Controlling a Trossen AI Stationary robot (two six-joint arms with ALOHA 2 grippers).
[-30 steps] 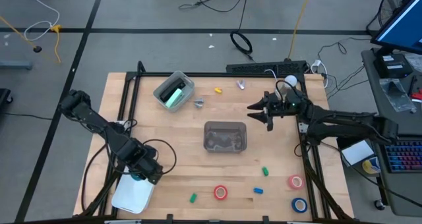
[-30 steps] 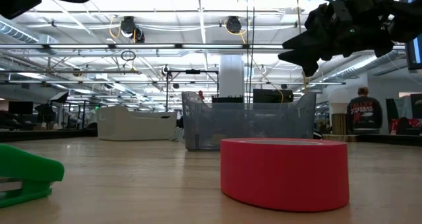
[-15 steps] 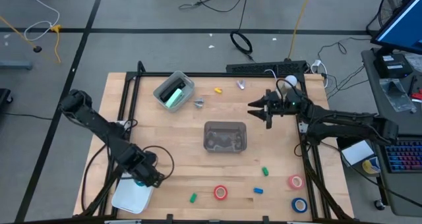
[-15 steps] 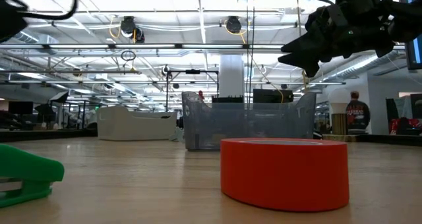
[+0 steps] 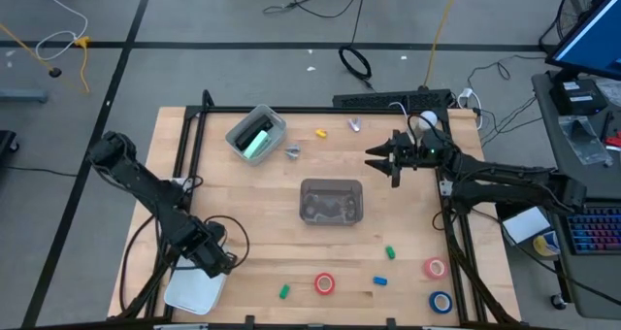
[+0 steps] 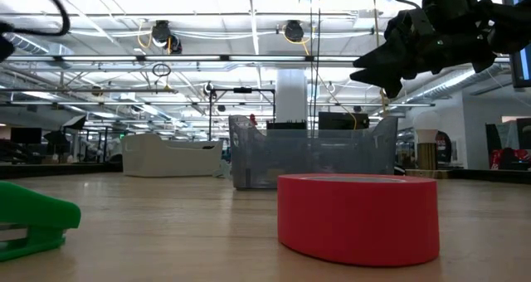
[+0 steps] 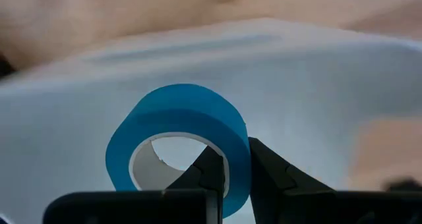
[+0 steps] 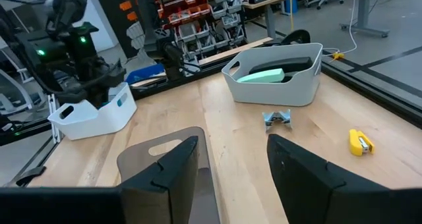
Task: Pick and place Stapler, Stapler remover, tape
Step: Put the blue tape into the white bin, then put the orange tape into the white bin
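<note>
My overhead camera looks down at a steep slant on the whole table (image 5: 291,223). The low one sits at tabletop level, close behind the red tape (image 6: 358,217), facing the clear bin (image 6: 311,162), which the overhead (image 5: 331,201) and right wrist views share.

Pale wooden table (image 5: 262,218) with three bins, red tape (image 5: 324,283), blue tape (image 5: 441,301), small scattered pieces

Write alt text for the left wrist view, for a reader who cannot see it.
The left end effector pinches the wall of a blue tape roll with a pale core, one finger through the hole and one outside. The roll is held roughly flat over a white bin, and light wooden table shows beyond it.
</note>
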